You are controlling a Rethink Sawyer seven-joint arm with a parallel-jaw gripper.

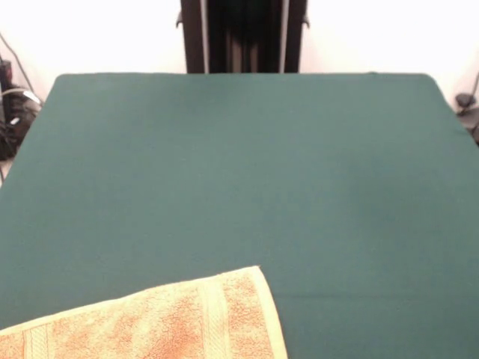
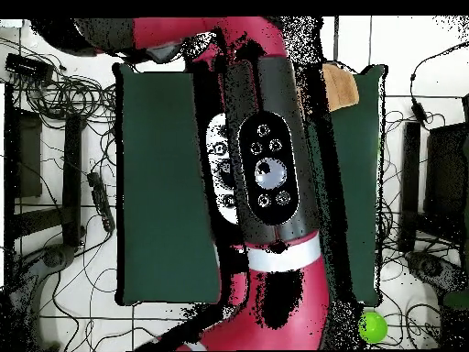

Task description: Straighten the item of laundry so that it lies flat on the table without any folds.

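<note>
The item of laundry [image 1: 150,321], an orange-tan terry towel with a flat woven band, lies at the near left corner of the green table [image 1: 239,164]. The picture's bottom edge cuts it off, and the part that shows looks flat. In the overhead view only a small corner of the towel [image 2: 340,87] peeks out at the table's [image 2: 156,183] top right, beside the red and black arm [image 2: 270,174], which covers the middle. My gripper shows in neither view.
The black pedestal [image 1: 243,36] stands behind the table's far edge. Cables lie on the floor on the left [image 1: 11,112] and all round the table [image 2: 64,183]. A green ball [image 2: 372,327] rests on the floor.
</note>
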